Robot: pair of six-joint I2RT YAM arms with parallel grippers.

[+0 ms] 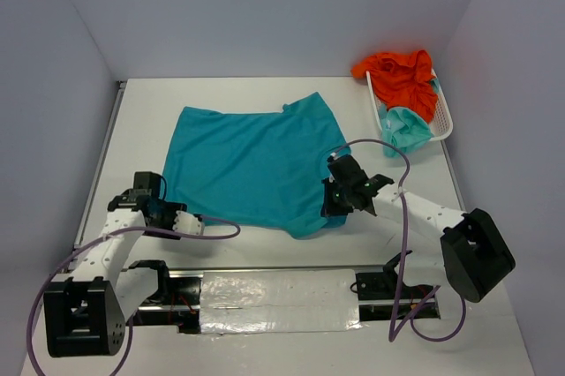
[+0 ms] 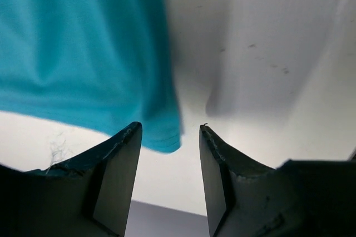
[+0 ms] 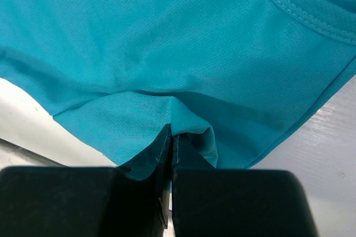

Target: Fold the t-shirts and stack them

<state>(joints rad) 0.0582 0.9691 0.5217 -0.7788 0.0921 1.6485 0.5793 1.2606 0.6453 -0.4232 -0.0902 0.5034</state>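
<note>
Teal t-shirt (image 1: 247, 164) lay spread left of basket (image 1: 445, 116). Your right gripper (image 3: 171, 134) clamped hem on basket side; left gripper (image 2: 169, 130) gaped empty, far side from basket. Lifting one-sided, you risked skewed fold.

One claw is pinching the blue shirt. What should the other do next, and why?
Probably the left gripper should ease forward and close on the near corner of the teal t-shirt. Its jaws stand open and empty, the hem just ahead, while the right gripper is shut on the shirt's other side; folding likely needs both holds.
</note>
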